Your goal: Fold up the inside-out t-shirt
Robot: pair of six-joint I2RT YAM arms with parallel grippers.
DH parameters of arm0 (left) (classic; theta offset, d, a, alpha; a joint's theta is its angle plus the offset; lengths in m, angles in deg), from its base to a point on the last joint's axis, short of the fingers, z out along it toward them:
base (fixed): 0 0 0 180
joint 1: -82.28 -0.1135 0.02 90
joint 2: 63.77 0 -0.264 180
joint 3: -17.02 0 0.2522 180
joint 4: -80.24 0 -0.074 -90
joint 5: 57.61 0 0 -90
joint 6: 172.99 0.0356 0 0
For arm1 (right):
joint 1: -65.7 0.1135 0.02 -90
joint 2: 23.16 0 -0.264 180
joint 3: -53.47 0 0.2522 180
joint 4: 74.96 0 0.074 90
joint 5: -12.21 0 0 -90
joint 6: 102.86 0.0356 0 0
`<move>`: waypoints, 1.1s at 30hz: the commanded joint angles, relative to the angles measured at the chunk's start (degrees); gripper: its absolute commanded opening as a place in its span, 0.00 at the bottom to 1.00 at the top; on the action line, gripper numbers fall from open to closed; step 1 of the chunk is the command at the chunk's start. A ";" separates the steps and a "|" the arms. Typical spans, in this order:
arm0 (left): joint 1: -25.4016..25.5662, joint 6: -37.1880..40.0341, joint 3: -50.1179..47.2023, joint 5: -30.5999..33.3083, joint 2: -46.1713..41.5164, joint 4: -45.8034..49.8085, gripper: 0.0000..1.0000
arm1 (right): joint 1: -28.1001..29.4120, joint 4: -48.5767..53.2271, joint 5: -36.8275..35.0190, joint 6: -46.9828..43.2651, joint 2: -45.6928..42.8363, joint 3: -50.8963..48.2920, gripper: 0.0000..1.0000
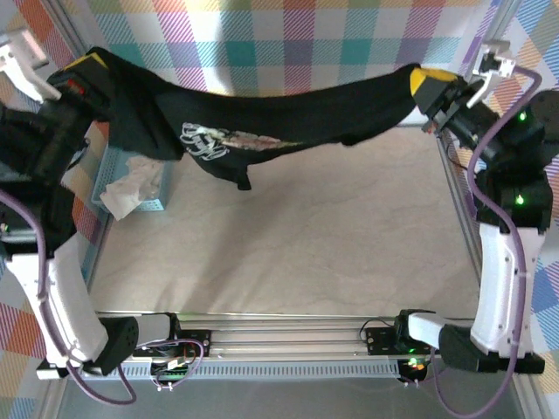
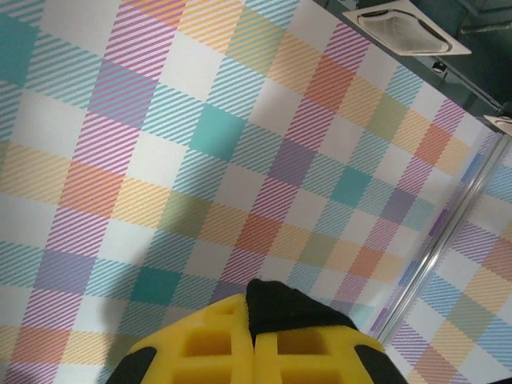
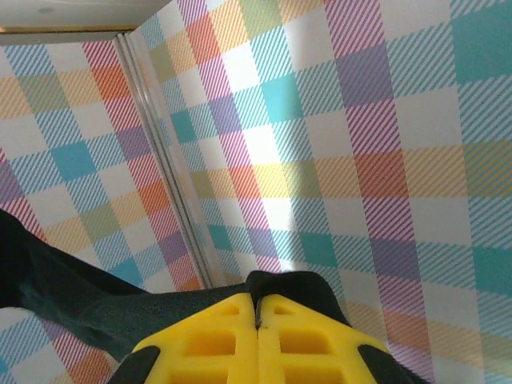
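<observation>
stretched in mid-air above the far side of the counter (image 1: 306, 244): the t-shirt (image 1: 288, 109), pinched at one end by the left fingers (image 1: 87, 63) and at the other by the right fingers (image 1: 434, 81), both clenched on black fabric. runs left to right, long axis crosswise, sagging at the middle, print (image 1: 227, 140) hanging on the near face. best to pull the ends evenly, level them, then lower both together so the cloth lands flat, clear of the basket (image 1: 113, 170).
</observation>
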 commanded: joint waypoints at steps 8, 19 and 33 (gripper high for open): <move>-0.05 5.60 -3.20 4.73 -0.90 2.21 0.00 | -0.34 2.68 -2.54 -3.51 -5.75 -2.19 0.00; 0.23 3.18 -3.99 3.60 15.05 -4.97 0.00 | -0.32 -6.63 -2.09 -2.02 9.94 -1.87 0.00; 1.29 0.56 33.04 3.94 31.72 -5.89 0.00 | 0.62 7.58 -0.17 2.66 42.19 56.44 0.00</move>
